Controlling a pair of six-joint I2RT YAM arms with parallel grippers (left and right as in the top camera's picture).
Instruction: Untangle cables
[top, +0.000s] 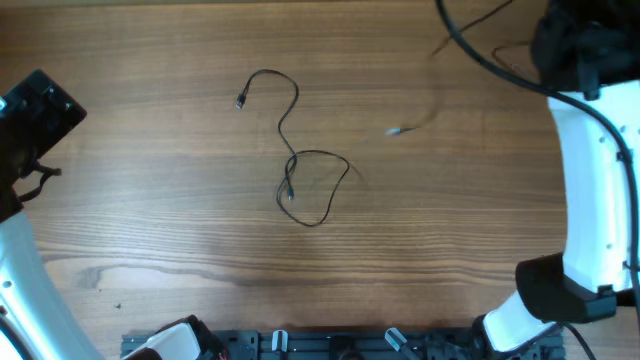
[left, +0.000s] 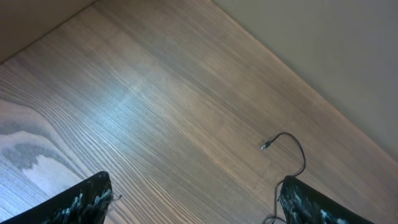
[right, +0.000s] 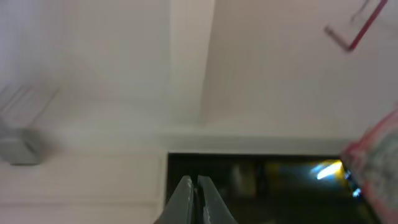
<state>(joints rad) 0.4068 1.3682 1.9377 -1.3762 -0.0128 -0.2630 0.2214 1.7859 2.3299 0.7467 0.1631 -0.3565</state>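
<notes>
A black cable (top: 300, 165) lies on the wooden table, one plug at the upper left and a loop at the centre. It also shows in the left wrist view (left: 297, 149). A second, thin light cable (top: 405, 127) looks blurred and lifted, with its plug end hanging free. A thin line runs from it up toward my right gripper (top: 560, 35). My right gripper (right: 196, 186) is raised, shut and faces the room; no cable shows between its fingers in the right wrist view. My left gripper (left: 199, 205) is wide open and empty at the far left (top: 40, 110).
The right arm's own thick black wire (top: 480, 55) hangs over the table's top right corner. A dark rack (top: 300, 345) runs along the table's front edge. The table's far edge (left: 298, 81) meets a plain wall.
</notes>
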